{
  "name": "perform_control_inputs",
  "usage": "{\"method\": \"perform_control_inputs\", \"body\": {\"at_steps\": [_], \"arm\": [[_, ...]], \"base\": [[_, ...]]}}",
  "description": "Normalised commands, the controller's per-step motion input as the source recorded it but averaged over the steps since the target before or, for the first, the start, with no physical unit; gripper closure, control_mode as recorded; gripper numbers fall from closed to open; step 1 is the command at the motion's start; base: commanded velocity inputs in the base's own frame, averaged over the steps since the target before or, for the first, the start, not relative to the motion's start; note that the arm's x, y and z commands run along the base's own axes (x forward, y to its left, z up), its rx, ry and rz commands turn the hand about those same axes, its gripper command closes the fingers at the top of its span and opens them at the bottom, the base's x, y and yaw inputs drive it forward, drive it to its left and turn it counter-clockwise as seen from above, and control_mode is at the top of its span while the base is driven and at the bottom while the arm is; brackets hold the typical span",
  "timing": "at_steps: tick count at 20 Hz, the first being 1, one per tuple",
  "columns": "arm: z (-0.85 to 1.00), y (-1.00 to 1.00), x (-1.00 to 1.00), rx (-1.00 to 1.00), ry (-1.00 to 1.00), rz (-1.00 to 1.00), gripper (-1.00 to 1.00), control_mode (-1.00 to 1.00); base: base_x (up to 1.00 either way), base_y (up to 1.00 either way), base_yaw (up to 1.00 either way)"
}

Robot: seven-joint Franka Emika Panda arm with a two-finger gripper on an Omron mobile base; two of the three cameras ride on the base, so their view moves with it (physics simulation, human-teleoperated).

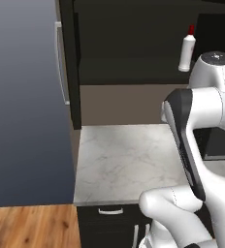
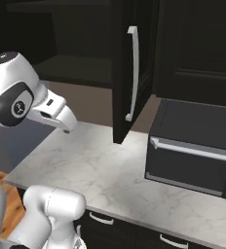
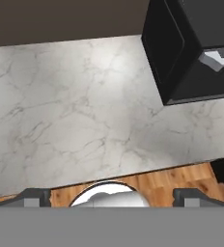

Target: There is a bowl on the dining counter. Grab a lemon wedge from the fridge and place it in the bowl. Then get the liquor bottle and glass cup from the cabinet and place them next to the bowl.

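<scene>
The black wall cabinet stands open, its door swung out with the long silver handle facing me. On its dark inner shelf, at the right, stands the liquor bottle, white with a red cap. My gripper hangs above the marble counter and looks straight down at it. Its two fingertips are wide apart, open, with nothing between them. The arm rises in front of the shelf, up to about its height.
A black toaster oven with a silver handle sits on the counter to the right. Low black drawers run under the counter edge, with wood floor in front. A tall grey-blue panel closes the left side.
</scene>
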Motion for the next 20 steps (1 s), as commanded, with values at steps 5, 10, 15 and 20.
{"method": "perform_control_inputs", "body": {"at_steps": [5, 10, 15, 20], "arm": [[0.53, 0.00, -0.15, -0.01, -0.27, 0.00, -1.00, -1.00], [0.43, 0.00, 0.00, -0.09, -0.29, -0.01, -1.00, -1.00], [0.36, 0.00, 0.11, -0.15, -0.29, -0.04, -1.00, -1.00], [0.33, 0.00, 0.26, -0.16, -0.20, -0.05, -1.00, -1.00]], "base": [[0.00, 0.00, 0.00], [0.00, 0.00, 0.00], [0.00, 0.00, 0.00], [0.00, 0.00, 0.00]]}}
